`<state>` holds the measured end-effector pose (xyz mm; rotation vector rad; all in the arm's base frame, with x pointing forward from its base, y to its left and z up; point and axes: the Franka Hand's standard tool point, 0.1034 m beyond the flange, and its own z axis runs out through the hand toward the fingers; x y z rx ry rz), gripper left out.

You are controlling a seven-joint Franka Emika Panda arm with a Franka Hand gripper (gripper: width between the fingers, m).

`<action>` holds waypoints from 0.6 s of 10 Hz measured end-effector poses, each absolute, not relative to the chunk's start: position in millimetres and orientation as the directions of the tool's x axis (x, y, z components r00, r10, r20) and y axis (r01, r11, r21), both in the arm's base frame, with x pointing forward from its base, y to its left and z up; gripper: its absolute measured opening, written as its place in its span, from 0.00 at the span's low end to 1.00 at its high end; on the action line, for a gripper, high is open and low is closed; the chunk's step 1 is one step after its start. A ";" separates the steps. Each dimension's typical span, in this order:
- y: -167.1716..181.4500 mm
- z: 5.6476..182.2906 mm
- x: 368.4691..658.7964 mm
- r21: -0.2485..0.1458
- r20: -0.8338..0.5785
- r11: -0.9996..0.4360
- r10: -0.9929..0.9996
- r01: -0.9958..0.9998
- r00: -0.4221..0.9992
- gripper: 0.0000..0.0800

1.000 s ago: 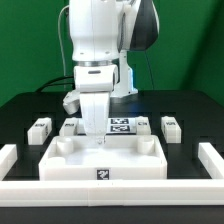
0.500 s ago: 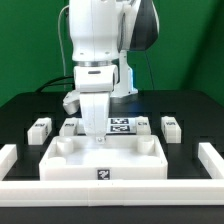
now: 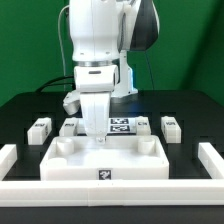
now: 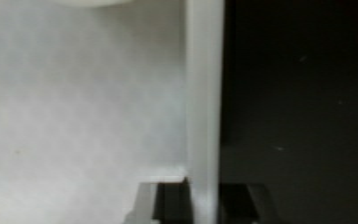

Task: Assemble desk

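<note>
**A:** What do we have in front of us?

**B:** We see a black table [image 3: 30, 105]. A white robot arm [image 3: 95, 40] stands at its far side and reaches down toward the middle. Below the arm lies the desk's tabletop [image 3: 130, 168], a large white slab with a raised rim. It rests flat on the table, and its front wall carries a black-and-white tag.

**A:** And the claw?

**B:** The claw [image 3: 97, 139] points straight down at the far rim of the tabletop, about midway along that edge. In the wrist view we see the rim [image 4: 204, 90] as a pale strip running between two dark fingers [image 4: 163, 208], one on each side. They squeeze the rim.

**A:** Where are the legs?

**B:** We count four short white blocks in a row behind the tabletop, not touching it. The first leg [image 3: 40, 129] and second leg [image 3: 70, 127] sit toward the exterior view's left. The third leg [image 3: 142, 124] and fourth leg [image 3: 171, 127] sit toward its right.

**A:** Anything else on the table?

**B:** The marker board [image 3: 121, 125] lies flat between the second and third legs, just beside the claw. We also see a low white left rail [image 3: 8, 157], a right rail [image 3: 212, 158] and a front rail [image 3: 110, 195] bordering the area.
</note>
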<state>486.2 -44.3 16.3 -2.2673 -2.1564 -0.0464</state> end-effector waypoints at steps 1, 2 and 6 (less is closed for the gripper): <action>-36.2 16.5 494.7 0.021 0.037 -0.048 0.998 0.999 0.047 0.07; -23.0 16.6 506.8 0.033 0.047 -0.053 0.998 0.998 0.051 0.07; 23.1 16.7 522.9 0.006 0.075 -0.064 0.995 0.998 0.064 0.07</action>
